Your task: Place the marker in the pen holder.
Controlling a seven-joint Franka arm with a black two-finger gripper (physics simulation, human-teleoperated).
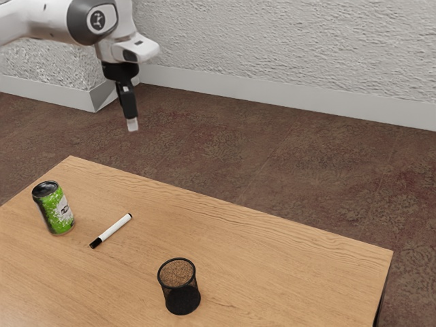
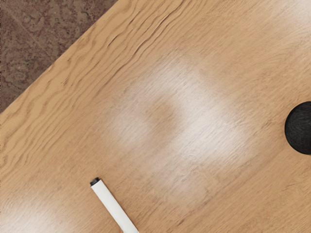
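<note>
Black mesh pen holder [image 1: 182, 300] near; 1 marker [image 1: 112, 230] farther, exterior view's left. Gripper [image 1: 132, 125] aloft; can't tell if open or closed.

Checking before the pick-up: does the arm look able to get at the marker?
Probably yes: the marker lies flat on the table, the can and pen holder stand clear of it, and nothing visible covers it from above.

Glossy wood table [image 1: 272, 272], black mesh pen holder [image 1: 180, 289]

Room to pass betw. marker [image 1: 114, 229] & pen holder [image 1: 182, 300]; can [image 1: 54, 208] (upright) obstructs marker's other side.
</note>
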